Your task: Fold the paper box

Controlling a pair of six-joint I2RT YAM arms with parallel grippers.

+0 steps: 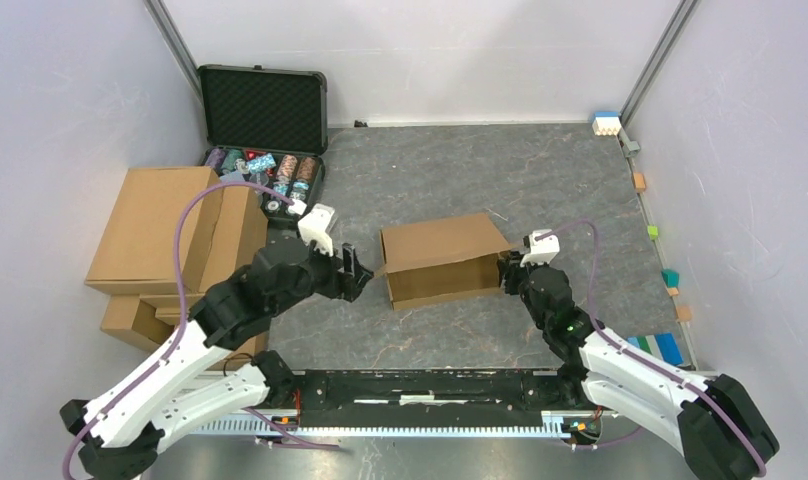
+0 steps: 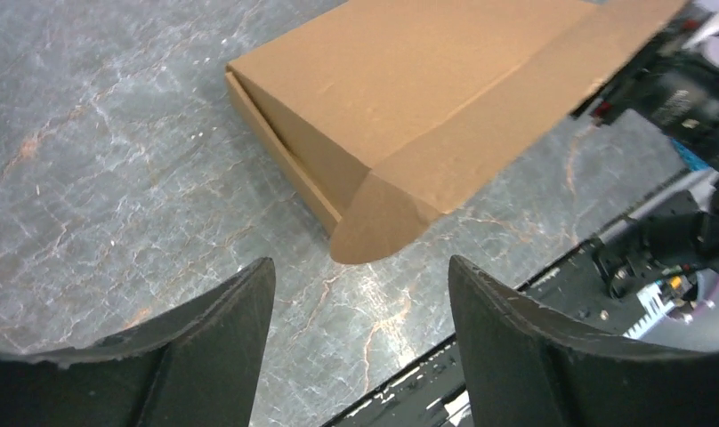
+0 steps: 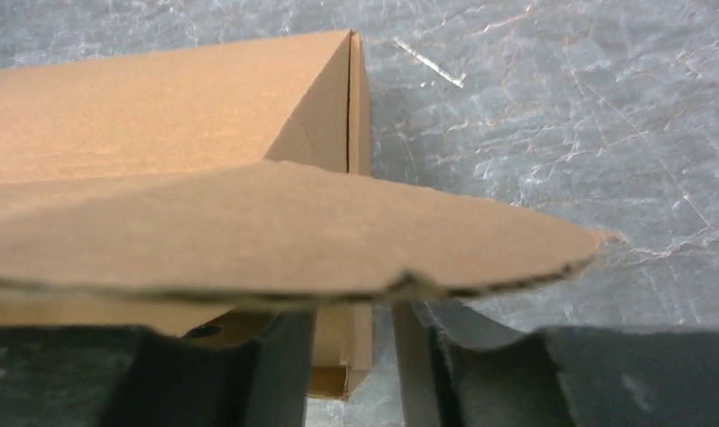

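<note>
Two grippers flank the paper box [image 1: 435, 245], which lies near the middle of the grey table [image 1: 540, 180], its long side turned slightly off square to the arms. It is folded into a shallow rectangle with the lid partly open and the front wall facing 6 o'clock.

At the box's 9 o'clock the left gripper [image 1: 352, 270] hovers just beside the short end. In its wrist view both fingers [image 2: 240, 311] stand spread wide with only bare table between them. A rounded cardboard ear sticks out from the box's near corner beyond the tips, apart from both.

At the box's 3 o'clock the right gripper [image 1: 507, 272] sits against the other short end. Its wrist view shows the fingers [image 3: 285, 356] parted by a narrow gap. A loose edge of the lid flap reaches across just above the tips, not between them, and the box's corner shows through the gap. Whether the pads touch that corner I cannot tell.

Towards 9 o'clock on the table is a pile of brown cartons [image 1: 160, 225]. At 11 o'clock an open black case [image 1: 263, 105] holds rows of chips [image 1: 270, 165]. A blue and white block [image 1: 606, 123] sits in the corner at 1 o'clock.
</note>
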